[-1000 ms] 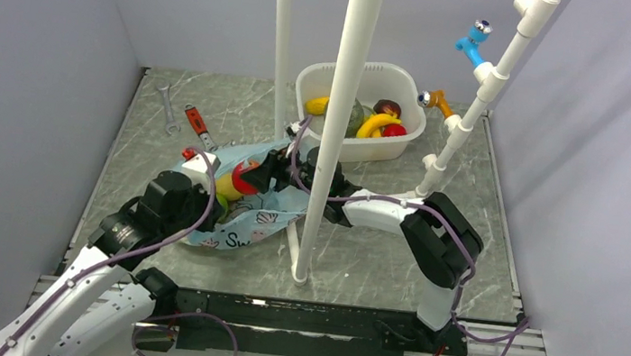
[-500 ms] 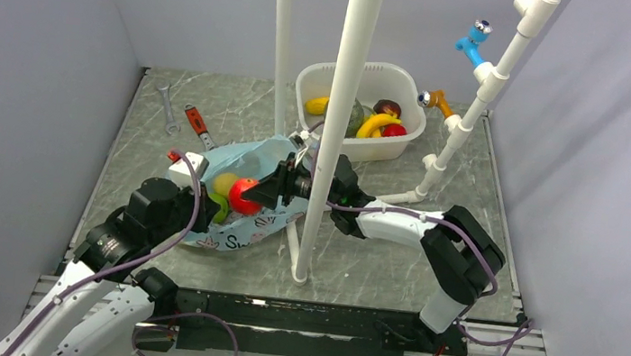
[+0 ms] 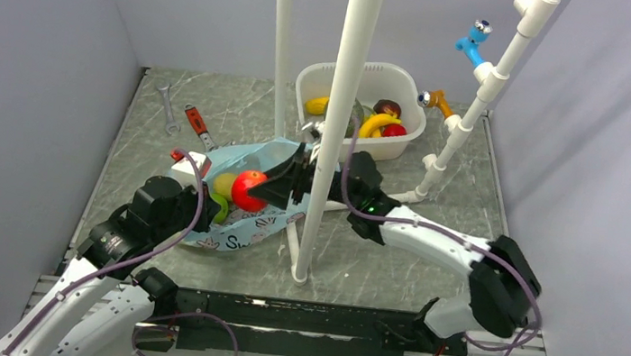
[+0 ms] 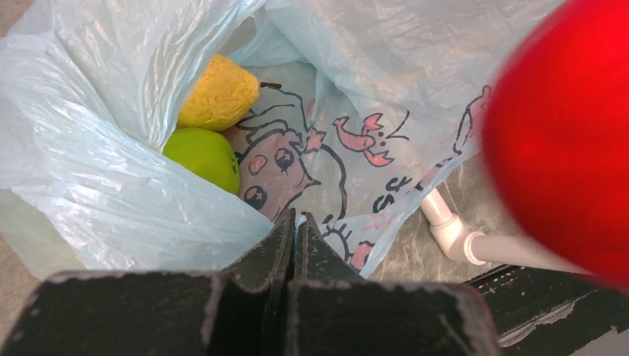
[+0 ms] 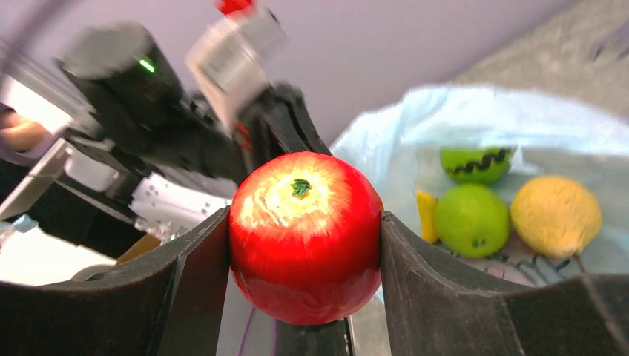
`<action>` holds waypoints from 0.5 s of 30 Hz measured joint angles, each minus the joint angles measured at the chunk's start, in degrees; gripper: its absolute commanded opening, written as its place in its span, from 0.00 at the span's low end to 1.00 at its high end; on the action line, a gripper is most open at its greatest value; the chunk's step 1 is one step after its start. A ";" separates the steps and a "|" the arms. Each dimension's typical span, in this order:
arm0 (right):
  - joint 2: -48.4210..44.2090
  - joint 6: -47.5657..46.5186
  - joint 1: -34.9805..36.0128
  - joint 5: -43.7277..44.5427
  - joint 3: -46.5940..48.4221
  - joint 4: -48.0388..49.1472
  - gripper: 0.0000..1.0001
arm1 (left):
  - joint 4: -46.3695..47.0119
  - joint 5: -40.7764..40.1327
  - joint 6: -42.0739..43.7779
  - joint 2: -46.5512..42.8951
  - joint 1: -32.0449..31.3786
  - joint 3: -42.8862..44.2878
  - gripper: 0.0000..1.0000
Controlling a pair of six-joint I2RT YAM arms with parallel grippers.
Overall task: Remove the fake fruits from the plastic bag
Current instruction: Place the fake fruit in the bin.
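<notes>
Red fruit [image 5: 305,237] held in right jaws; left jaws closed at bag [image 4: 111,185].

Robot lab test cell, plain grey walls [image 3: 35,62], white pipe frame [image 3: 346,100]

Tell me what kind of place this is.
Likely a robot test cell, not a real workplace: plain grey walls box in a table, a white pipe frame stands on it, and the goods are toy fruit in a bag and tub.

Left gripper [image 4: 295,226] closed (pinching, seemingly); right gripper [image 5: 305,237] clamping.
</notes>
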 measured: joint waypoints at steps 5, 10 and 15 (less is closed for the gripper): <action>-8.70 -4.42 -1.53 5.66 4.68 -6.71 0.00 | 0.00 0.02 0.00 0.00 0.00 0.00 0.00; -15.08 -9.75 -4.22 16.70 5.33 -14.95 0.01 | 0.00 0.02 0.00 0.00 0.00 0.00 0.00; -18.25 -15.56 -7.37 31.58 5.33 -23.74 0.04 | 0.00 0.02 0.00 0.00 0.00 0.00 0.00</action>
